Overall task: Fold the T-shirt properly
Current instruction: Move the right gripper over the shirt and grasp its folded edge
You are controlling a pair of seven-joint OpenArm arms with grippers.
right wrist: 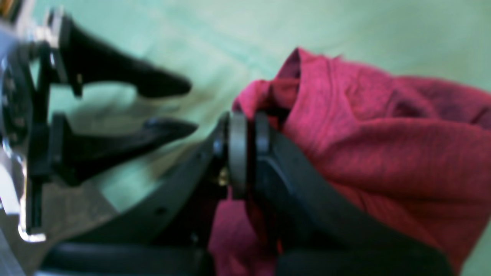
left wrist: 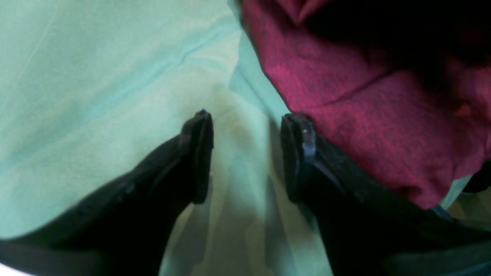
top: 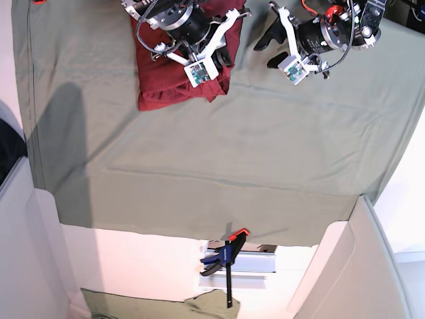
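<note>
1. Nearest the base camera, a blue bar clamp with black handle and orange tips (top: 226, 266) grips the table's front edge, well apart from the work.
2. Beyond it spreads the olive-green cloth sheet (top: 219, 153) covering the table, creased, with nothing lying on its middle.
3. At the far edge lies the T-shirt (top: 156, 83), a dark red thin-knit garment bunched into a thick, roughly rectangular pile; on the base view's left side, its long axis appears to run toward the far edge.
4. The right gripper (right wrist: 245, 153), black with grey pads, has its jaws pinched tight on a gathered fold at the pile's edge; red fabric bulges out on both sides of the closed fingers (right wrist: 238, 153).
5. The left gripper (left wrist: 245, 153), black, has its jaws standing wide with only green sheet between them; it holds nothing.
6. The relation that matters: in the left wrist view the shirt's edge (left wrist: 383, 134) lies just beside the outer face of one finger (left wrist: 299, 153), not between the two. The fabric sits to that side and ahead of the tips.
7. My judgement: the right arm already has the cloth, so the left would need to shift sideways toward the pile for its jaws to straddle the free edge before closing.
</note>
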